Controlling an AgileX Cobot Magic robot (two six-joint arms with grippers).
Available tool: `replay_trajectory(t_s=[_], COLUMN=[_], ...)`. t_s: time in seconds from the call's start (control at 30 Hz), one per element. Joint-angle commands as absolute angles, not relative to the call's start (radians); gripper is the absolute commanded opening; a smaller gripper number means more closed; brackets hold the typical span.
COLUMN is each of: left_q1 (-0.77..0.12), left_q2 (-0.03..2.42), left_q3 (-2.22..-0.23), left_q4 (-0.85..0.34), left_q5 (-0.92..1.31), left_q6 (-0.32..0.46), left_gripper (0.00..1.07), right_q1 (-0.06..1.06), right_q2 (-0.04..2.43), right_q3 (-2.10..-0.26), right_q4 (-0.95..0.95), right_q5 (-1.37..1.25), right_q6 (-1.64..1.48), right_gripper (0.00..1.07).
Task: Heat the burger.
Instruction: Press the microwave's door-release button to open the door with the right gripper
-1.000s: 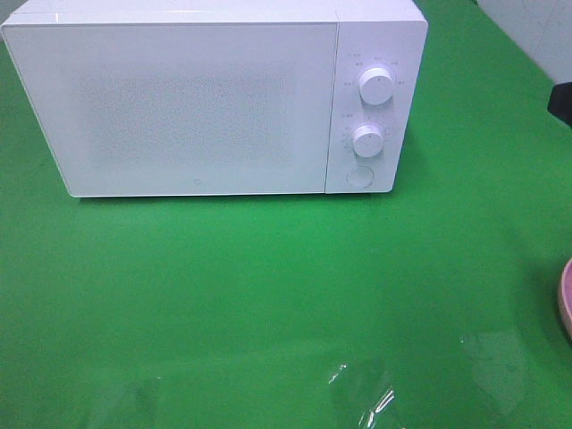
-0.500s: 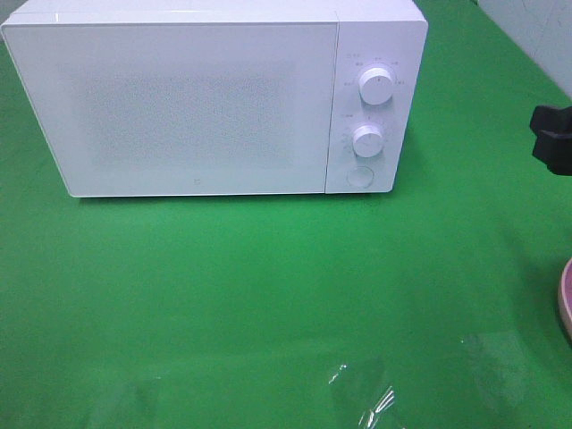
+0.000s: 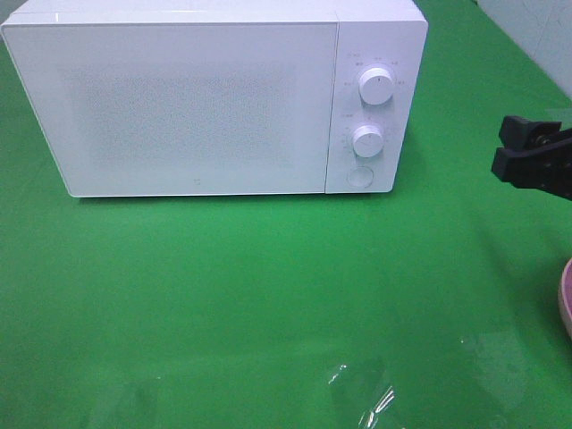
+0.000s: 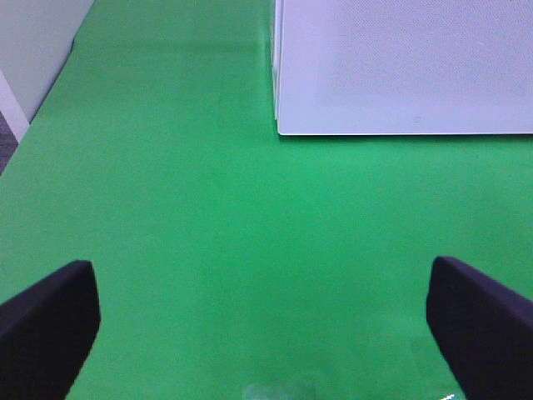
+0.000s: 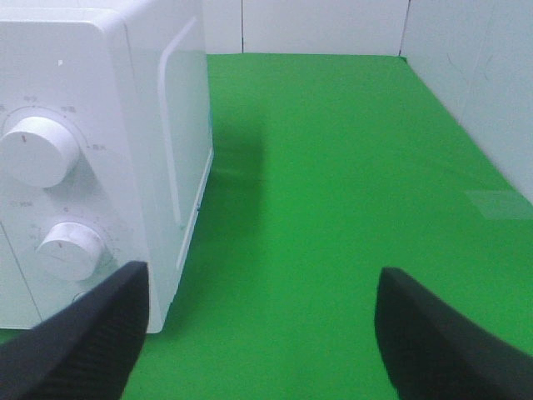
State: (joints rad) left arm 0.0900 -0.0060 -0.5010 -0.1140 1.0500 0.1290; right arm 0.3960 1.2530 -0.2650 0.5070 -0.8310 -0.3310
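The burger is out of view. A white microwave point(image 3: 197, 107) stands at the back of the green table with its door closed; it also shows as the microwave point(image 4: 400, 67) in the left wrist view and the microwave point(image 5: 100, 125) in the right wrist view. My right gripper point(image 3: 508, 147) reaches in from the right edge, level with the control panel and well to its right. That right gripper point(image 5: 262, 333) is open with nothing between its fingers. My left gripper point(image 4: 266, 333) is open and empty over bare table, in front of the microwave's left corner.
Two round knobs, the upper knob point(image 3: 377, 87) and the lower knob point(image 3: 367, 140), sit above a round button point(image 3: 359, 176) on the microwave's right panel. A sliver of a pink plate point(image 3: 566, 308) shows at the right edge. A white wall point(image 5: 466, 67) borders the table's right side.
My right gripper has come in from the right edge, moving left toward the microwave's control panel. Nothing else has moved.
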Motion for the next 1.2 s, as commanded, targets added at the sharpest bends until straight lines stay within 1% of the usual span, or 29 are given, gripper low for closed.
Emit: replay_trajectory(t_s=[0.03, 0.07, 0.1, 0.13, 0.17, 0.2, 0.23, 0.3, 0.33, 0.37, 0.4, 0.43, 0.47, 0.5, 0.6, 0.77, 0.97, 1.13, 1.17, 1.2], left_q1=[0.094, 0.094, 0.094, 0.094, 0.094, 0.094, 0.094, 0.094, 0.094, 0.094, 0.094, 0.094, 0.094, 0.094, 0.094, 0.094, 0.094, 0.094, 0.094, 0.094], left_q2=[-0.029, -0.029, -0.029, -0.029, -0.029, -0.029, -0.029, -0.029, -0.029, -0.029, -0.029, -0.029, -0.029, -0.029, -0.029, -0.029, -0.029, -0.029, -0.029, -0.029], left_q3=[-0.497, -0.497, -0.497, -0.497, -0.497, -0.497, -0.497, -0.497, -0.497, -0.497, -0.497, -0.497, -0.497, -0.497, -0.497, -0.497, -0.497, -0.497, -0.497, -0.497], left_q4=[-0.120, -0.120, -0.120, -0.120, -0.120, -0.120, -0.120, -0.120, -0.120, -0.120, -0.120, -0.120, -0.120, -0.120, -0.120, -0.120, -0.120, -0.120, -0.120, -0.120], left_q5=[1.040, 1.040, 1.040, 1.040, 1.040, 1.040, 1.040, 1.040, 1.040, 1.040, 1.040, 1.040, 1.040, 1.040, 1.040, 1.040, 1.040, 1.040, 1.040, 1.040], left_q6=[0.131, 0.131, 0.131, 0.131, 0.131, 0.131, 0.131, 0.131, 0.131, 0.131, 0.131, 0.131, 0.131, 0.131, 0.131, 0.131, 0.131, 0.131, 0.131, 0.131], left_gripper=[1.00, 1.00, 1.00, 1.00, 1.00, 1.00, 1.00, 1.00, 1.00, 1.00, 1.00, 1.00, 1.00, 1.00, 1.00, 1.00, 1.00, 1.00, 1.00, 1.00], right_q1=[0.513, 0.543, 0.543, 0.599, 0.599, 0.644, 0.644, 0.707, 0.707, 0.744, 0.744, 0.780, 0.780, 0.808, 0.844, 0.884, 0.892, 0.892, 0.892, 0.892], right_q2=[1.310, 1.327, 1.327, 1.362, 1.362, 1.395, 1.395, 1.443, 1.443, 1.474, 1.474, 1.505, 1.505, 1.532, 1.572, 1.631, 1.669, 1.669, 1.669, 1.669], right_q3=[-0.264, -0.264, -0.264, -0.264, -0.264, -0.267, -0.267, -0.279, -0.279, -0.288, -0.288, -0.302, -0.302, -0.317, -0.342, -0.383, -0.417, -0.424, -0.424, -0.424], right_q4=[0.640, 0.664, 0.664, 0.706, 0.706, 0.751, 0.751, 0.817, 0.817, 0.844, 0.844, 0.864, 0.864, 0.880, 0.903, 0.904, 0.902, 0.902, 0.902, 0.902], right_q5=[-0.951, -0.970, -0.970, -1.005, -1.005, -1.030, -1.030, -1.059, -1.059, -1.071, -1.071, -1.080, -1.080, -1.082, -1.083, -1.083, -1.071, -1.074, -1.070, -1.070], right_q6=[-0.397, -0.401, -0.401, -0.401, -0.401, -0.402, -0.402, -0.403, -0.403, -0.403, -0.403, -0.403, -0.403, -0.403, -0.403, -0.403, -0.386, -0.276, -0.186, -0.186], right_gripper=[0.73, 0.73, 0.73, 0.73, 0.73, 0.73, 0.73, 0.73, 0.73, 0.73, 0.73, 0.73, 0.73, 0.73, 0.73, 0.73, 0.73, 0.73, 0.71, 0.71])
